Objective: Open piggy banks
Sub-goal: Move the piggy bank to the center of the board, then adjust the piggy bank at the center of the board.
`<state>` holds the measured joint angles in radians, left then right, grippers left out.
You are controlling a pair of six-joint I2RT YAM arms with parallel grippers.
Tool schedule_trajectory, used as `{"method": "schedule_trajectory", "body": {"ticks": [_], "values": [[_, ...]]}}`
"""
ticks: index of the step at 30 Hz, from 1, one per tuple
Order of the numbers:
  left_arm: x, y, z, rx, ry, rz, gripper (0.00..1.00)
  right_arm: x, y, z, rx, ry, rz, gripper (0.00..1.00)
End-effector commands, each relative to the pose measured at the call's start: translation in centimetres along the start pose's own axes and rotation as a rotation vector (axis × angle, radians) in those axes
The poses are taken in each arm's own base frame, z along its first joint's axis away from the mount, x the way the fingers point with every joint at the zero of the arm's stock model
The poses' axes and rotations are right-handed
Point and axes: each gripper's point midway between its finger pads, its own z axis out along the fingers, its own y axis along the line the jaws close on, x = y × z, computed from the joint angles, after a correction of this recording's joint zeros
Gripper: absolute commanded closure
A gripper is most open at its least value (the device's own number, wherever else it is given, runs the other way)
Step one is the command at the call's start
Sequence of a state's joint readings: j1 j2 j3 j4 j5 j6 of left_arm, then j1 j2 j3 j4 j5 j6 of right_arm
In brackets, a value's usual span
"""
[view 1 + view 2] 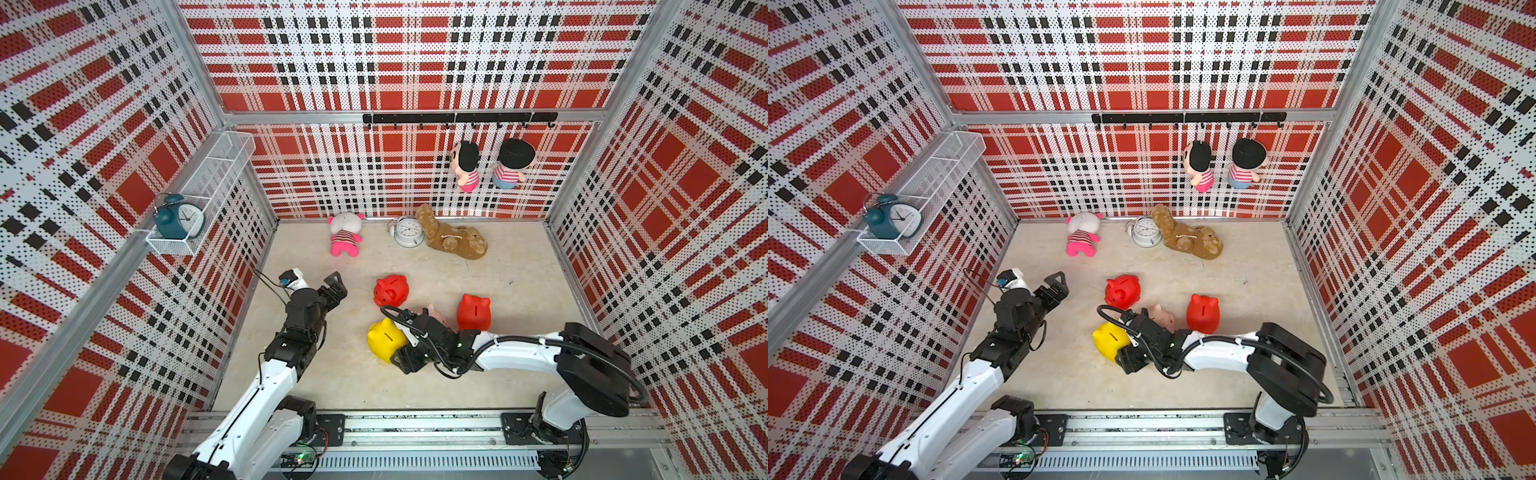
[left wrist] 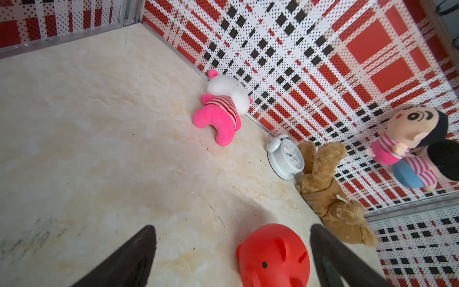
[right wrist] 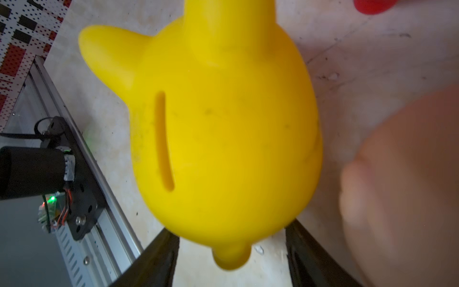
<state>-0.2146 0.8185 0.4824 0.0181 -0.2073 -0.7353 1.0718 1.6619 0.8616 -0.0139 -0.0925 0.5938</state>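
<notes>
The step in hand looks like the first grasp, with no bank yet visibly opened. The right hand is low over the counter at the rear of the yellow piggy bank. Its jaws are apart, one on each side of the pig's tail end, and the right wrist view shows bare gaps beside the tail, so the hand is not clamped yet. The yellow pig sits at the near middle of the counter with its coin slot facing up toward the cameras, and its belly plug shows in no view. The pale pink piggy bank is just behind it, mostly hidden by the right arm. One red piggy bank is a little farther back, and the second red piggy bank stands off to the right. The left hand hovers near the left wall with its jaws spread wide and empty, pointed toward the farther red pig. The next move probably calls for closing squarely on the yellow pig's rounded flanks, where the glossy plastic may slip. The pig then needs lifting and rolling so the left hand can reach the belly plug.
</notes>
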Motion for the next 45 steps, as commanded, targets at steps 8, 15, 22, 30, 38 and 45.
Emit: {"method": "schedule_trajectory", "body": {"ticks": [8,15,22,30,38,45], "values": [[1.6,-0.3,-0.8,0.059,0.076,-0.002,0.02,-11.7,0.6,4.2,0.006,-0.275,0.039,0.33],[2.6,-2.3,-1.7,0.127,0.103,0.012,0.02,-16.3,0.3,1.4,-0.010,-0.353,-0.010,0.31],[6.5,-7.3,-3.1,0.233,0.164,0.106,0.02,-14.9,-3.1,-6.1,0.119,-0.356,-0.008,0.27],[12.2,-13.4,-4.4,0.437,0.240,0.160,0.02,-8.7,-7.3,-12.9,0.313,-0.282,0.045,0.40],[18.0,-18.2,-2.8,0.525,0.326,0.317,0.01,-1.9,-8.7,-12.5,0.268,-0.188,0.157,0.56],[21.5,-19.2,-0.7,0.528,0.392,0.377,0.02,0.4,-9.7,-11.1,0.250,-0.174,0.167,0.53]]}}
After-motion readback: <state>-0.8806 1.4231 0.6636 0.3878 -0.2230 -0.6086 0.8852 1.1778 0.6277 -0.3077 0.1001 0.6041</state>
